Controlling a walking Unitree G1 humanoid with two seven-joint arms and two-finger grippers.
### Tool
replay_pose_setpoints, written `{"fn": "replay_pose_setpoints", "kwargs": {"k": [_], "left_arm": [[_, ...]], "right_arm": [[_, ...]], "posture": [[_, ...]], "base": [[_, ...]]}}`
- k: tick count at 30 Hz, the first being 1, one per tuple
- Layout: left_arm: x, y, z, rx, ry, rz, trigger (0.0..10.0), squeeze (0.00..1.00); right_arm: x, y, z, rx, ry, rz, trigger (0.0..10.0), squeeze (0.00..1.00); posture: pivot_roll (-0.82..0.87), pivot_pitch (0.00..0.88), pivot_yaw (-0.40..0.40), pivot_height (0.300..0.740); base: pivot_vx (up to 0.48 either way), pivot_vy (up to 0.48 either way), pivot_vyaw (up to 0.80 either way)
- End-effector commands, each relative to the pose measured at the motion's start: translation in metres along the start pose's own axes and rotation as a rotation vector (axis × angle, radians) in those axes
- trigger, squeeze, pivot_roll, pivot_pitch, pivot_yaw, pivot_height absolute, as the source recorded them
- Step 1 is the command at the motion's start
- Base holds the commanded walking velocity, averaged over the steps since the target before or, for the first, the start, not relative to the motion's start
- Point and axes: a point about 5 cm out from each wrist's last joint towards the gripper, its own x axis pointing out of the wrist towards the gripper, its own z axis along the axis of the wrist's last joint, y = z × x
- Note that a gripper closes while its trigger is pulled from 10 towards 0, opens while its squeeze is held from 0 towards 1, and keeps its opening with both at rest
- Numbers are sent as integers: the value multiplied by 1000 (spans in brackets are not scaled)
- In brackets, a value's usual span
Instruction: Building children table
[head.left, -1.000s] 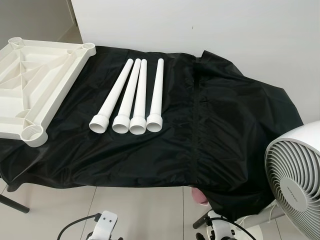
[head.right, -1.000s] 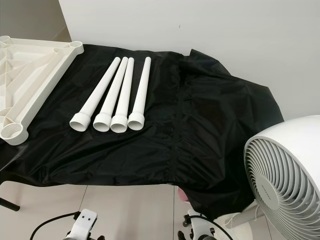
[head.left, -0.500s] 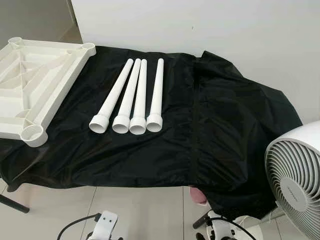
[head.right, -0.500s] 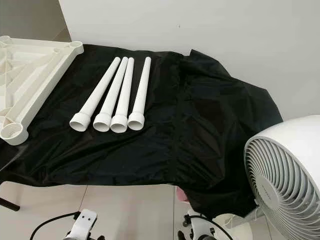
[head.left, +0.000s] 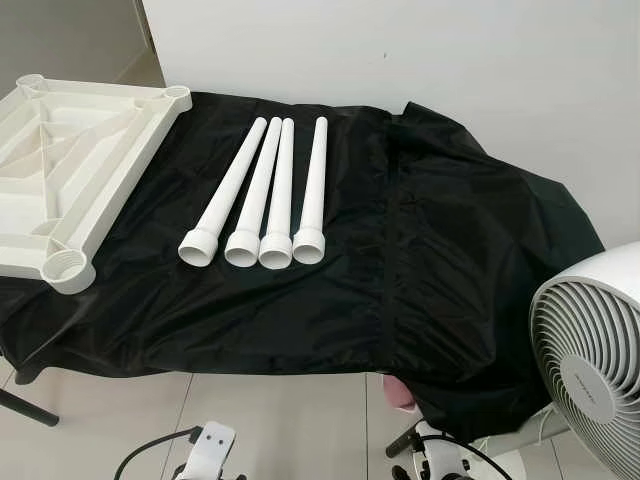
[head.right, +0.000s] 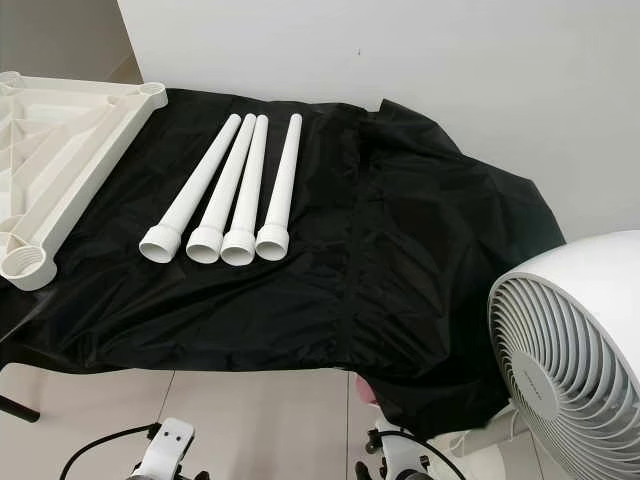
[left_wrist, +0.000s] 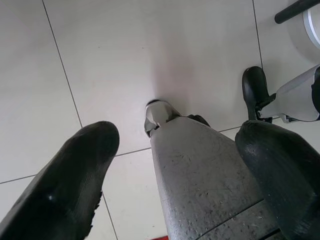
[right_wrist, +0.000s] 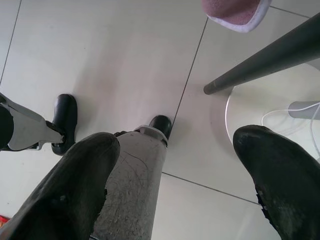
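On the tabletop: four loose legs (head.left: 262, 195) mid-cloth; upturned table top (head.left: 70, 170) at left edge.
Progress: nothing assembled.
Claws: left claw (left_wrist: 175, 165) and right claw (right_wrist: 175, 170) idle, fingers apart.

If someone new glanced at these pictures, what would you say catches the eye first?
Four white table legs lie side by side on a black cloth, wide ends toward the robot. At the cloth's left end rests the cream tabletop, upside down with its ribs and corner sockets showing. A white fan stands at the lower right, and both tools, left and right, hang open over the tiled floor.
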Motion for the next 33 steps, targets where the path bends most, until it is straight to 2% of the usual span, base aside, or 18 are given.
{"fn": "replay_pose_setpoints", "kwargs": {"k": [1, 21, 26, 30, 33], "left_arm": [[-4, 4, -10, -81, -26, 52, 10000, 0], [-4, 5, -13, -110, -17, 58, 10000, 0], [-5, 6, -13, -100, -12, 54, 10000, 0], [-4, 4, -13, -52, 8, 30, 10000, 0], [-4, 5, -12, -44, 10, 29, 10000, 0]], "right_arm": [[5, 1, 11, -99, 12, -28, 10000, 0], [5, -1, 16, -61, -18, -62, 10000, 0], [6, 0, 18, -45, -30, -71, 10000, 0], [7, 2, 20, 7, -48, -95, 10000, 0], [7, 2, 20, 17, -50, -101, 10000, 0]], "posture": [[128, 0, -89, 740], [126, 0, -70, 740], [102, 0, -43, 740], [45, 0, 7, 740], [45, 0, 7, 740]], "base": [[0, 0, 0], [0, 0, 0], [0, 0, 0], [0, 0, 0], [0, 0, 0]]}}
